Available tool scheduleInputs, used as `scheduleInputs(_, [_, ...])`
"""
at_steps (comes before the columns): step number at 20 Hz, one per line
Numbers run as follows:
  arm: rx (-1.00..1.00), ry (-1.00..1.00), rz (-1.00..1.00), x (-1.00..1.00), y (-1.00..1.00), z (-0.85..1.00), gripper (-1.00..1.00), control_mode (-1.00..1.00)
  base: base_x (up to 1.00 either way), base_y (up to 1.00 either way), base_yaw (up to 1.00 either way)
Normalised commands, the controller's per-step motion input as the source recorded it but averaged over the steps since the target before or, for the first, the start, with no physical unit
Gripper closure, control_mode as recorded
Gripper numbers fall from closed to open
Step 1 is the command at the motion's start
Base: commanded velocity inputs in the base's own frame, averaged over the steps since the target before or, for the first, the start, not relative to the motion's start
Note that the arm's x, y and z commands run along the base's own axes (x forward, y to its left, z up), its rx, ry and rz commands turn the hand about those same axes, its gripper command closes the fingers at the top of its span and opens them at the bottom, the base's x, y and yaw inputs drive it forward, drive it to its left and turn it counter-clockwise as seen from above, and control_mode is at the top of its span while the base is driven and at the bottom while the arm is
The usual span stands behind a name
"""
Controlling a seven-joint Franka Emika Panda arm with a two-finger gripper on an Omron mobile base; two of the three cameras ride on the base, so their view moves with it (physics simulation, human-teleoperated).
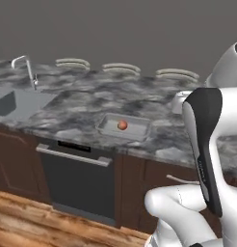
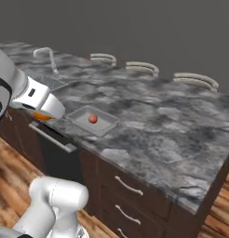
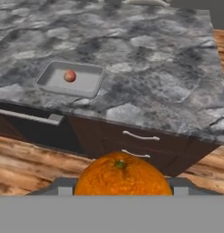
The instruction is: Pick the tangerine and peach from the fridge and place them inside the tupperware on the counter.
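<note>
Arm: your arm rises at the near edge of both base views; in the right base view the white forearm reaches in from the left, out over the floor in front of the cabinets, short of the counter's (image 2: 149, 116) front edge.
Gripper: you see the gripper (image 3: 120, 191) at the bottom of the hand view, its dark fingers (image 3: 63, 187) showing on either side of the fruit; it points forward and down toward the counter.
Jaws: closed on the tangerine (image 3: 123, 176), one finger at each flank of it.
Tangerine: it sits between your jaws, plain bright orange with a small green stem spot facing the camera; in the right base view an orange sliver (image 2: 42, 115) shows under the end of the forearm.
Tupperware: ahead of your jaws and off to their left in the hand view, the tupperware (image 3: 52, 84) lies flat on the counter close to its front edge, well apart from the held fruit; it also shows in the left base view (image 1: 107, 129).
Peach: the peach (image 3: 69, 76) rests inside the tupperware, on its floor, beyond your jaws and to their left; reddish-orange in both base views (image 1: 122, 125).
Below the jaws: wooden floor (image 3: 36, 159) and dark brown cabinet drawers (image 3: 141, 141) with pale handles lie between your jaws and the counter top.
Dishwasher: a dark front panel with a long bar handle (image 1: 74, 155) stands under the counter, beneath the tupperware.
Sink: a basin with a faucet (image 1: 26, 67) sits far left of your jaws.
Far edge: three pale round stools (image 1: 121, 68) line the counter's far side.
</note>
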Motion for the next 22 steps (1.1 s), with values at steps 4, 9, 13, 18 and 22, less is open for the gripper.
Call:
scheduleInputs(4, [0.0,0.0,0.0,0.0,0.0,0.0,1.0,1.0,0.64,1.0,-0.64])
scheduleInputs(9, [0.0,0.0,0.0,0.0,0.0,0.0,1.0,1.0,0.56,0.98,-0.57])
scheduleInputs(13, [0.0,0.0,0.0,0.0,0.0,0.0,1.0,1.0,0.8,0.51,-0.4])
scheduleInputs(18, [0.0,0.0,0.0,0.0,0.0,0.0,1.0,1.0,0.7,0.09,-0.1])
scheduleInputs(22, [0.06,0.14,0.0,0.3,-0.11,-0.24,1.0,-1.0,0.12,0.0,0.0])
